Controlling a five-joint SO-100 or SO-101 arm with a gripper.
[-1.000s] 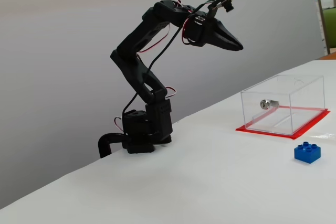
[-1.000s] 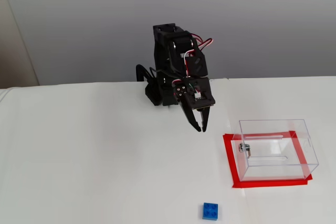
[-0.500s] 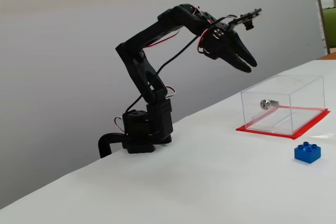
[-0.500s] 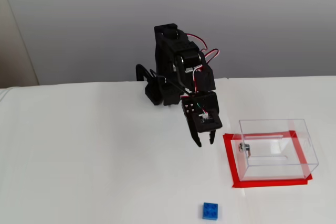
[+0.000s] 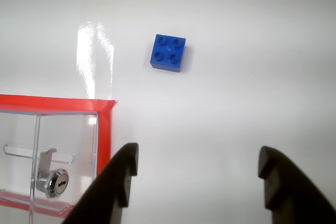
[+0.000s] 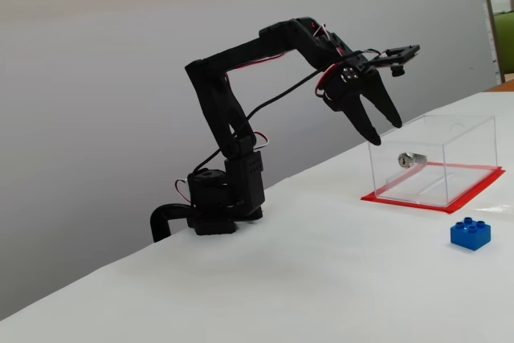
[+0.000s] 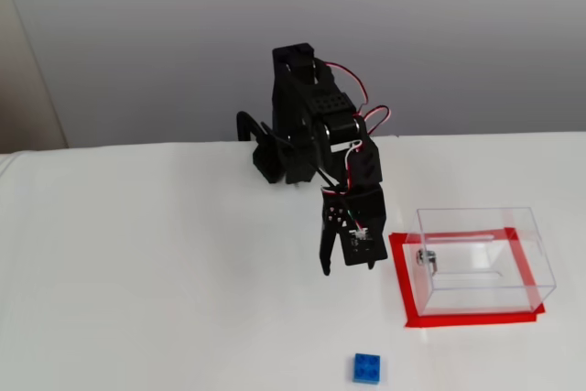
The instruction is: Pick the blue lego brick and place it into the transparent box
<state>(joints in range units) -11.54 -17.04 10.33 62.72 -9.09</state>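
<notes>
Since the earlier frames I have the arm extended further forward and lowered; the tool (image 6: 384,130) now points down toward the counter (image 6: 305,279), and its two fingers have spread.

Tool state: fingers wide apart, nothing between them. In the wrist view the two dark fingertips (image 5: 123,169) enter from the bottom edge with bare white counter (image 5: 252,77) between them. In a fixed view the tool (image 7: 346,267) hangs above the counter, just left of the box.

The blue lego brick (image 5: 168,52) lies studs up on the counter, four studs visible, untouched. In the wrist view it sits ahead of the tool, nearer the left fingertip's line than the right. In a fixed view the brick (image 7: 368,368) lies near the front edge of the picture, below the tool and left of the box's near corner. In a fixed view from the side the brick (image 6: 471,234) rests in front of the box, apart from it.

The transparent box (image 7: 536,263) stands on its red base (image 7: 400,281), with the silver fitting (image 5: 54,182) on one wall. In the wrist view the box corner (image 5: 68,124) is at lower left, beside the left fingertip.
</notes>
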